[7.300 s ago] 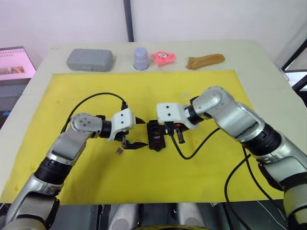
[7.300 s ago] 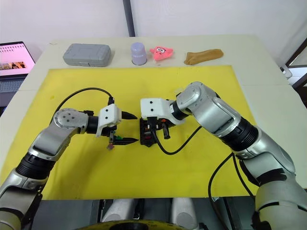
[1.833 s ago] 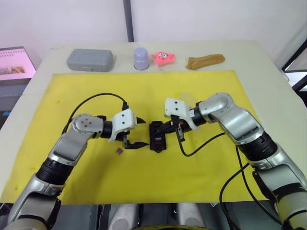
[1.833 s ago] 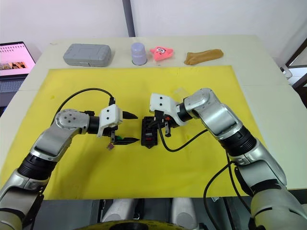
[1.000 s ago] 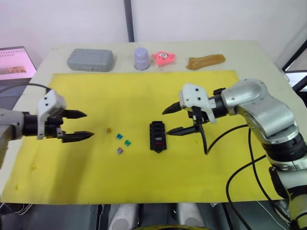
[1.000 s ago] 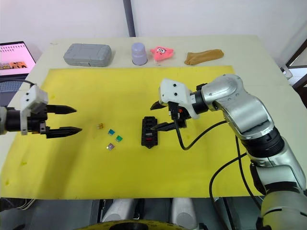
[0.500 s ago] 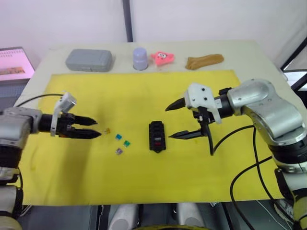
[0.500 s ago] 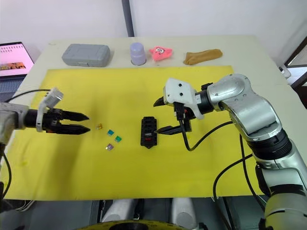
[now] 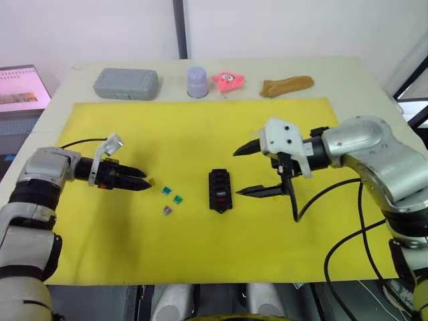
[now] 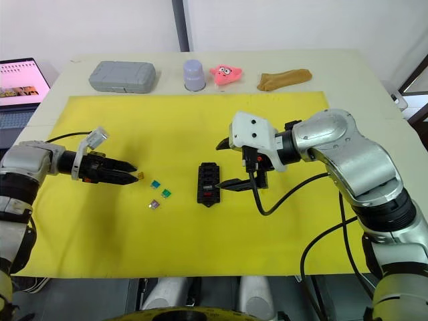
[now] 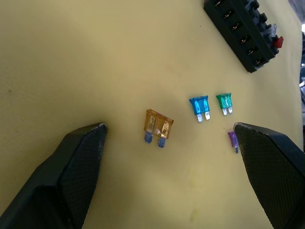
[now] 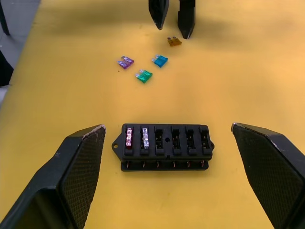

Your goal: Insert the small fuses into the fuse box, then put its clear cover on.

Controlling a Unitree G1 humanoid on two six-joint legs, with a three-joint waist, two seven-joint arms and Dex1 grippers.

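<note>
Centrally on the yellow mat [image 9: 200, 127] lies the fuse box [image 9: 219, 190], a black block with a row of six slots showing; two at one end hold fuses, one red [image 12: 128, 139], one pale grey [image 12: 145, 139]. Four loose fuses lie on the mat toward its left edge: amber [image 11: 157, 125], blue [image 11: 199, 106], green [image 11: 224, 101] and purple [image 11: 232, 139], all flat with their prongs showing. The left gripper [image 9: 138, 183] sits low at the amber fuse, fingers apart and empty, straddling it without touching. The right gripper [image 9: 251, 170] hangs just right of the box, fingers spread wide, holding nothing. Along the bench's far edge stand a grey case [image 9: 125, 83], a lilac cup [image 9: 196, 81], a pink toy [image 9: 228, 81] and a brown cloth [image 9: 286, 85].
</note>
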